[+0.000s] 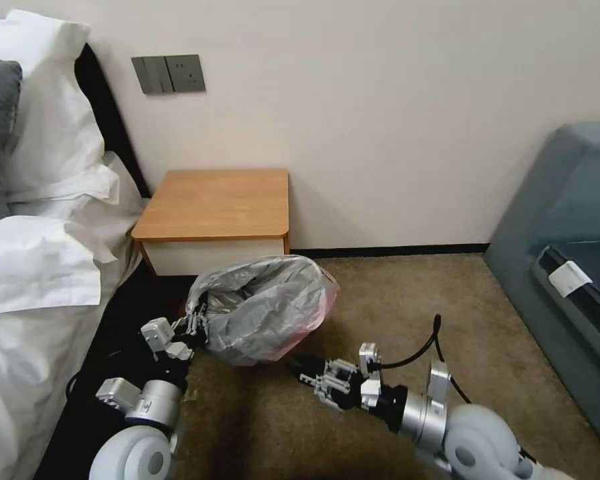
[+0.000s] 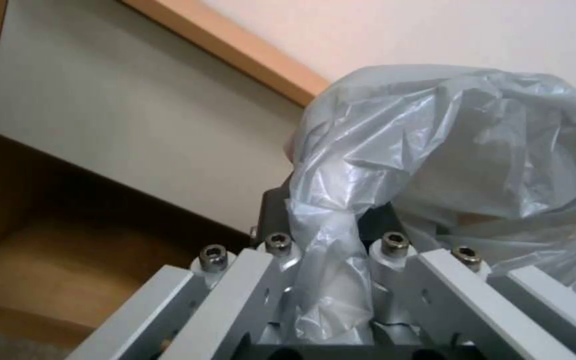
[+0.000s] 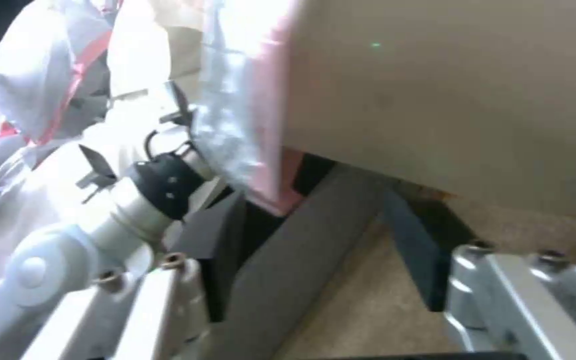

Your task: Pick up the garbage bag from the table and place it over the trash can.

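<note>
Grey garbage bag point(image 1: 263, 310) | pinched by left tool point(image 1: 197, 325) | no writing legible

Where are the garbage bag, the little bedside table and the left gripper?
garbage bag point(image 1: 267, 310): head view, crinkled grey side.
table point(image 1: 220, 203): head view, bare wooden top.
left gripper point(image 1: 195, 327): head view, fingertips clamping the bag's edge.

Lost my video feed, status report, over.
Left gripper shut on garbage bag. Right gripper open at bag's pink edge. Bag draped over trash can. Nothing in the way.
</note>
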